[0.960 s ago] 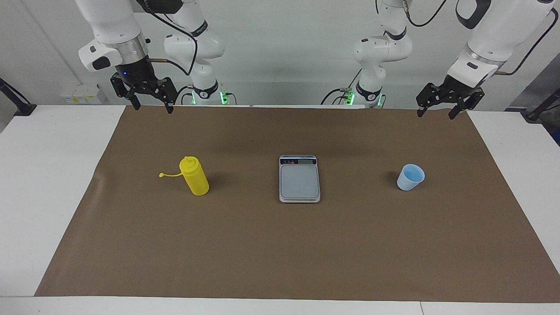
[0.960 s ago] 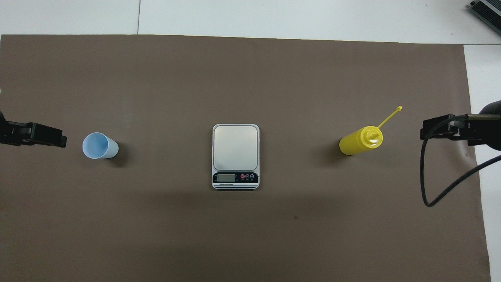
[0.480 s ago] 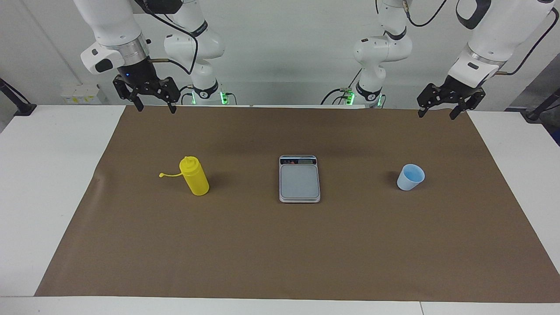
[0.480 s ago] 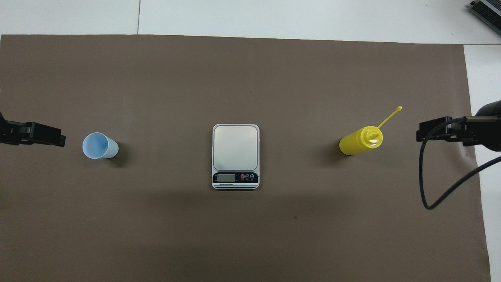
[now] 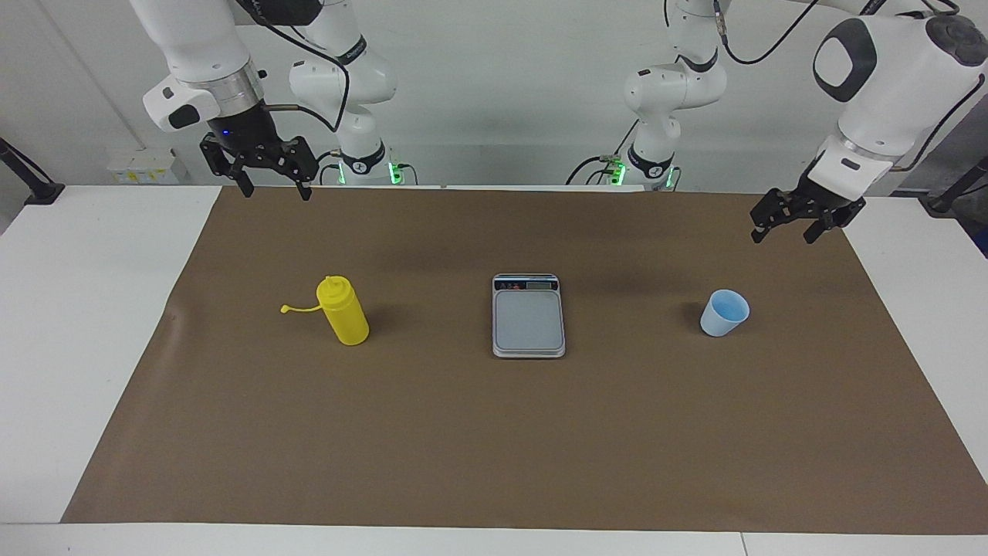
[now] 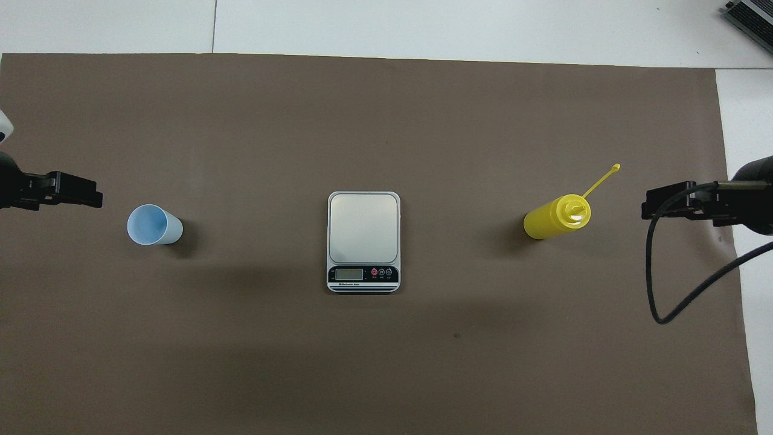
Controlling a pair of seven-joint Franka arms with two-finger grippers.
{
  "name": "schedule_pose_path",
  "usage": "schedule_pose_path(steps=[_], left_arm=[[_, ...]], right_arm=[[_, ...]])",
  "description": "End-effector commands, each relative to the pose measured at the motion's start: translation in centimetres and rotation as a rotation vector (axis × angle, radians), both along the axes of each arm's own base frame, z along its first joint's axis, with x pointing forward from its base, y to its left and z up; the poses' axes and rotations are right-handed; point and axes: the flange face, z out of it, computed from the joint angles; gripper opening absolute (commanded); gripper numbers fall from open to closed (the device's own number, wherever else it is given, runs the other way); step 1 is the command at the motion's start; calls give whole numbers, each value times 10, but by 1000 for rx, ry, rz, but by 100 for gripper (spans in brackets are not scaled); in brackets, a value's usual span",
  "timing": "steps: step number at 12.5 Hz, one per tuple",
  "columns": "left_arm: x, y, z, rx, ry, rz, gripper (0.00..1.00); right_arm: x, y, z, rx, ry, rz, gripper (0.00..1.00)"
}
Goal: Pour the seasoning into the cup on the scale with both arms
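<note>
Three things stand in one row across the middle of the brown mat (image 5: 494,448) that covers the white tabletop (image 5: 69,347), none touching another. At centre frame in the facing view lies the scale (image 5: 529,316), flat and silver-grey, its grey weighing plate bare and its dark display strip on the short edge toward the robots. Left of centre in that view stands the seasoning (image 5: 344,311), a yellow cylindrical squeeze bottle, upright, its nozzle uncapped and its small yellow cap (image 5: 285,310) held out sideways on a thin tether. Right of centre stands the cup (image 5: 724,313), small, light blue and tapered, mouth up, with a brighter blue inside; it is shorter than the bottle.

Higher in the frame, the left pincer (image 5: 784,233) hangs in the air at the right, over the mat's edge strip toward the left arm's end, fingers spread apart and gripping nothing. At the upper left of the facing view the right pincer (image 5: 275,190) hangs over the mat's end beyond the bottle, likewise spread wide and empty. In the overhead view the two pincers enter at mid-height from the frame's side edges.
</note>
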Motion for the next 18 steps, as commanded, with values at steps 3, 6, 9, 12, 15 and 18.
schedule_pose_path(steps=[3,6,9,12,15,18], left_arm=[[4,28,-83,11,-47,59,100],[-6,43,-136,15,-72,94,100],[-5,38,-168,11,-64,94,100],[-12,31,-193,8,-43,128,100],[-17,29,-200,9,-33,133,100],[-20,20,-206,8,-32,166,45]], right_arm=[[-10,-1,-3,5,-7,-5,100],[-13,-1,-7,-3,1,-5,100],[-15,-2,-8,-2,6,-23,100],[-16,-2,-8,-1,11,-45,100],[-16,-1,-8,-1,12,-52,100],[-17,-1,-7,-1,13,-56,100]])
